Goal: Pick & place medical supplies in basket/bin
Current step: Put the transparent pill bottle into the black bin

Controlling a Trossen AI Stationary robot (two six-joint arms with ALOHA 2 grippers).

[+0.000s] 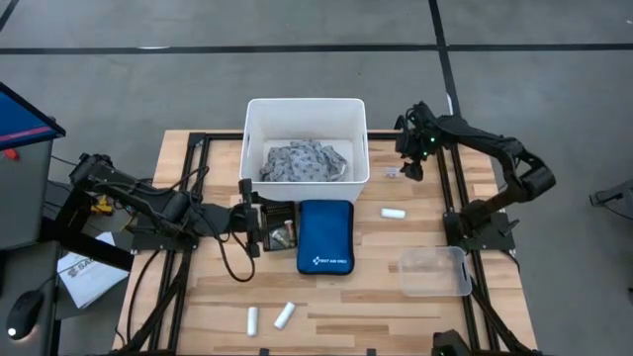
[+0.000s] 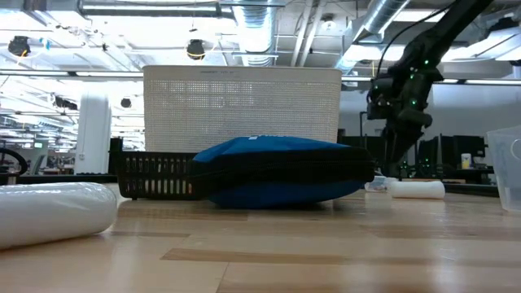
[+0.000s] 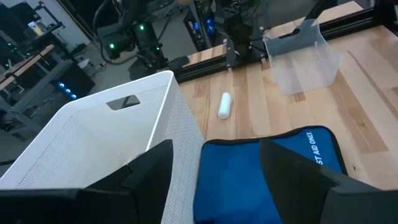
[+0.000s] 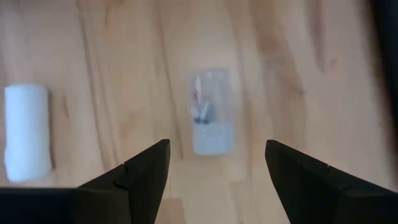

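Nearest the front edge of the worktop (image 1: 336, 302): two white rolls (image 1: 269, 317) lying just apart. Farther in: clear plastic container (image 1: 435, 271) on the right side; blue zip pouch (image 1: 325, 235) in the middle, with a small black basket (image 1: 278, 229) just beside it. Left end effector (image 1: 259, 220) over that basket, fingers spread, grasping nothing. A third white roll (image 1: 394, 213) lying alone, right of the pouch. Farther back: right end effector (image 4: 214, 165) released, fingers apart above a small clear packet (image 4: 210, 118) flat on the wood beside the bin. Farthest: white bin (image 1: 306, 111) holding the grey-and-white patterned cloth (image 1: 303, 161).
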